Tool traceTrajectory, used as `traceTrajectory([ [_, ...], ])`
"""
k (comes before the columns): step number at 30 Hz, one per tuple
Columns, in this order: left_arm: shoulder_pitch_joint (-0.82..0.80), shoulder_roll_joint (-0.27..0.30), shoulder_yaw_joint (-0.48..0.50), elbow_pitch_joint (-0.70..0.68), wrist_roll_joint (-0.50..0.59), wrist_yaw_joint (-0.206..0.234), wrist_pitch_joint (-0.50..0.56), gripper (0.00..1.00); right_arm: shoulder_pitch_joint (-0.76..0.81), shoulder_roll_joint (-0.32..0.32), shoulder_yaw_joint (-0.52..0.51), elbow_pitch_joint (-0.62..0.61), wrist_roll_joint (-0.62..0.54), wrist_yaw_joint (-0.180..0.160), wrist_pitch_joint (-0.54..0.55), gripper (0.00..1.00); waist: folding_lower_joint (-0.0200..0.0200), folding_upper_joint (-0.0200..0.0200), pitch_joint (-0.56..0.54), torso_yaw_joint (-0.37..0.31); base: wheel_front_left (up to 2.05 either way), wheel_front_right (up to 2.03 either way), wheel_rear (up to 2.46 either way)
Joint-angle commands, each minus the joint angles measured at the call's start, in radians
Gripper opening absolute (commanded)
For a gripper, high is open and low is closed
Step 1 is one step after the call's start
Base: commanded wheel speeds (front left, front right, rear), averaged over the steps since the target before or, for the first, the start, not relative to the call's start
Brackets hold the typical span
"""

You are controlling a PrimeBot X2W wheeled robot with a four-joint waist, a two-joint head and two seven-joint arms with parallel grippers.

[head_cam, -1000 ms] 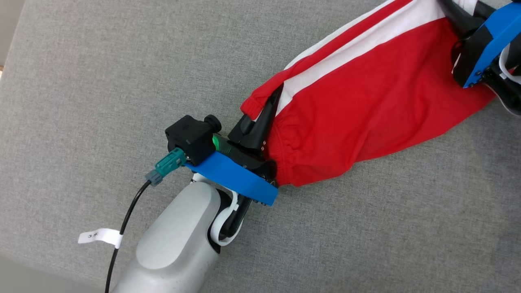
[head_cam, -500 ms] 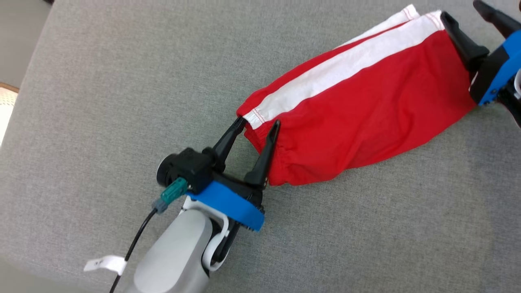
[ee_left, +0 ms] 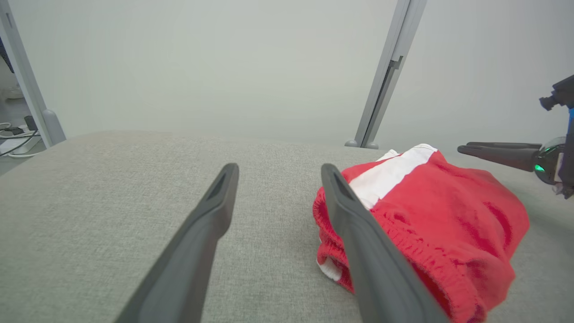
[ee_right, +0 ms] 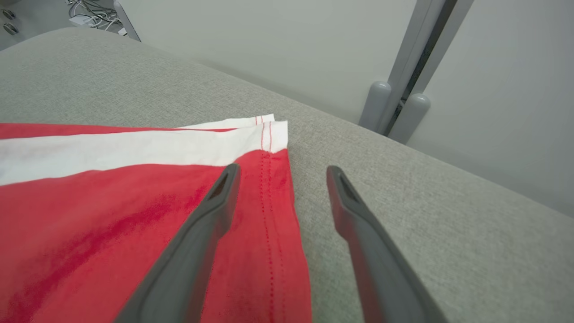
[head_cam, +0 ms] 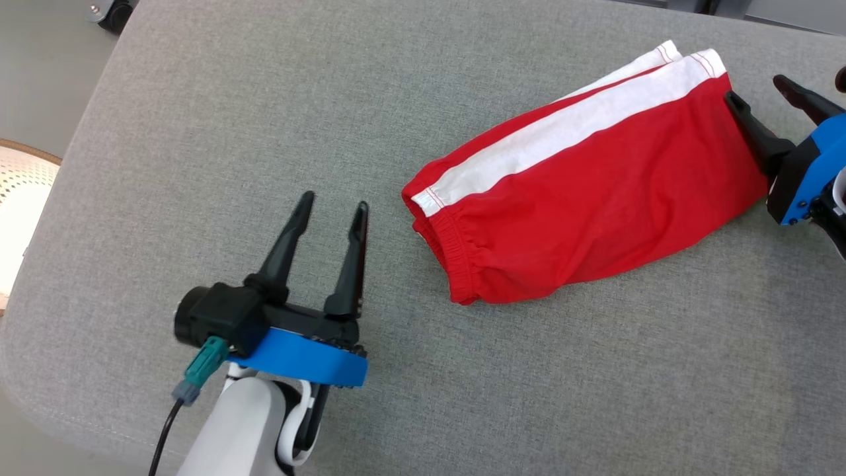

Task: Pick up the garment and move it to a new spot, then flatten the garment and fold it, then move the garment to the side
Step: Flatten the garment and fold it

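Folded red garment (head_cam: 581,198) lying free mid-frame on grey cushion (head_cam: 198,132), both grippers empty.
Lower left of head view: left gripper (head_cam: 334,200) spread wide, holding nothing, near the waistband (head_cam: 456,254). Centre to upper right: soft, light, limp cloth, likely to sag and unfold if lifted by one edge; best pinched at waistband and hem (ee_right: 271,202) together. Right edge: right gripper (head_cam: 755,88) agape, one finger above the hem.
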Motion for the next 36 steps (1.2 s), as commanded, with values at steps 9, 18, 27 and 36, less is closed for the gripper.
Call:
traceTrajectory([
  [9,0.083,-0.032,0.179,-0.144,0.109,0.059,-0.004,1.0,0.016,-0.004,0.038,0.032,0.011,0.0,0.014,1.0,0.0001,0.0,0.0,0.011,0.0,0.0,0.0],
  [18,0.134,-0.037,0.281,-0.235,0.125,0.154,-0.003,1.0,0.002,-0.003,0.059,0.055,0.005,0.0,0.069,1.0,0.0001,0.0,0.014,0.019,0.0,0.0,0.0],
  [27,0.142,-0.037,0.275,-0.242,0.117,0.181,-0.003,1.0,0.017,0.003,0.07,0.032,0.026,0.0,0.163,0.53,0.0001,0.0,0.018,0.023,0.0,0.0,0.0],
  [36,0.125,-0.037,0.263,-0.231,0.13,0.174,-0.003,1.0,0.026,0.006,0.071,-0.015,0.077,0.0,0.17,0.0,0.0001,0.0,-0.004,-0.013,0.0,0.0,0.0],
])
